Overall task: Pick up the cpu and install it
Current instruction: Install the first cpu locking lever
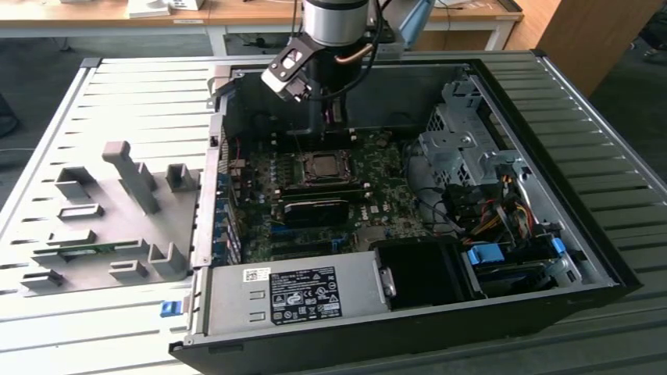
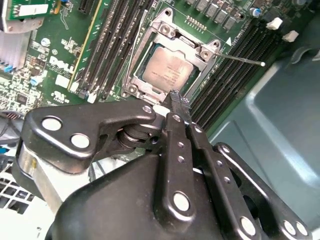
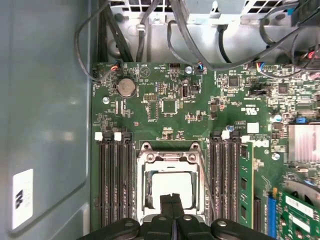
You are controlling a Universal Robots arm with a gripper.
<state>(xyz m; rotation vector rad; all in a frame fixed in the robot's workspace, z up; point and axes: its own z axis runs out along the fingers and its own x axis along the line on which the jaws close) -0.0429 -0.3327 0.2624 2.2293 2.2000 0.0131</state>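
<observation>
One small flat square cpu (image 2: 166, 70) with a silver-grey metal top lies in the metal-framed socket (image 2: 150, 30) on my green motherboard (image 3: 165, 100), near the middle of the board. My black metal gripper (image 2: 178, 102) hangs just above the socket's edge, its two ribbed fingers (image 3: 171, 202) pressed together, holding nothing. Four dark memory slots flank the socket on each side in the first wrist view.

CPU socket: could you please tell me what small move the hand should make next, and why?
Probably lift the hand straight up a little. The cpu already lies flat inside the socket, and the hand hangs close above it, shut and holding nothing, so a straight rise should clear the socket without nudging the cpu.
</observation>
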